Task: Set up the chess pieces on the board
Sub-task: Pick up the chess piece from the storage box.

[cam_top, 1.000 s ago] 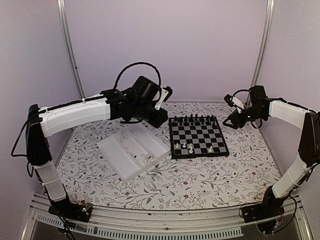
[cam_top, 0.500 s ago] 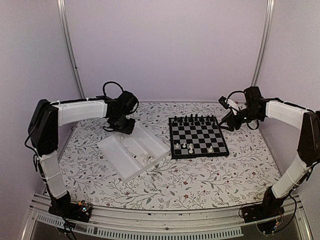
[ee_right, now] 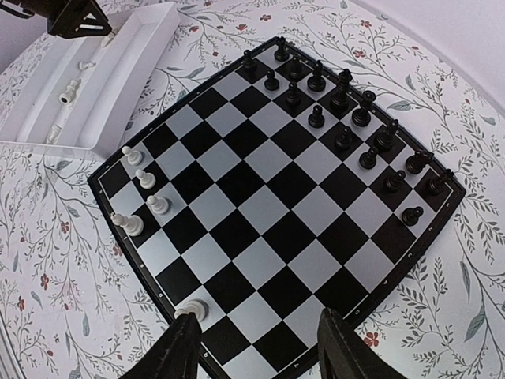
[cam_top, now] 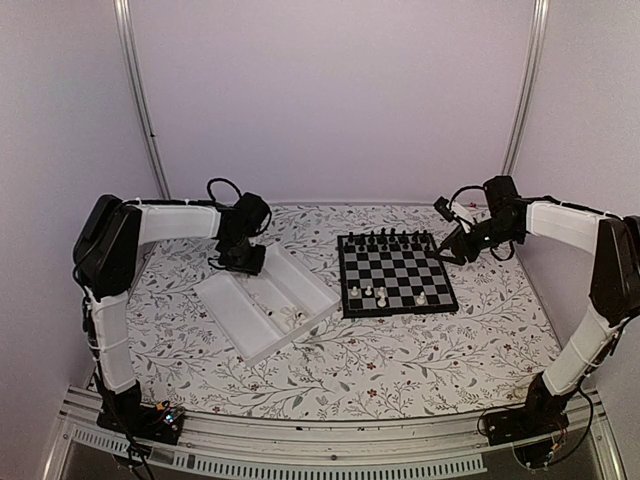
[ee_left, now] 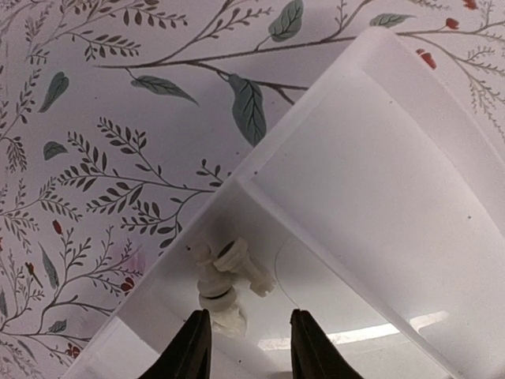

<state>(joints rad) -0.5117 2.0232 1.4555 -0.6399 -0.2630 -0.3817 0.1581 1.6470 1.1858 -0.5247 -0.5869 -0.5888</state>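
Overhead, the tabletop (cam_top: 400,350) carries a leaf-patterned cloth within plain lilac walls (cam_top: 330,100). The board (cam_top: 396,273) lies beside a white tray (cam_top: 268,300).

Left wrist: the left gripper (ee_left: 248,347), narrowly parted, sits over chess pieces (ee_left: 221,280) in a tray corner.

Right wrist: the right gripper (ee_right: 256,347), wide and empty, is above the board's edge, where a few more white pieces stand.
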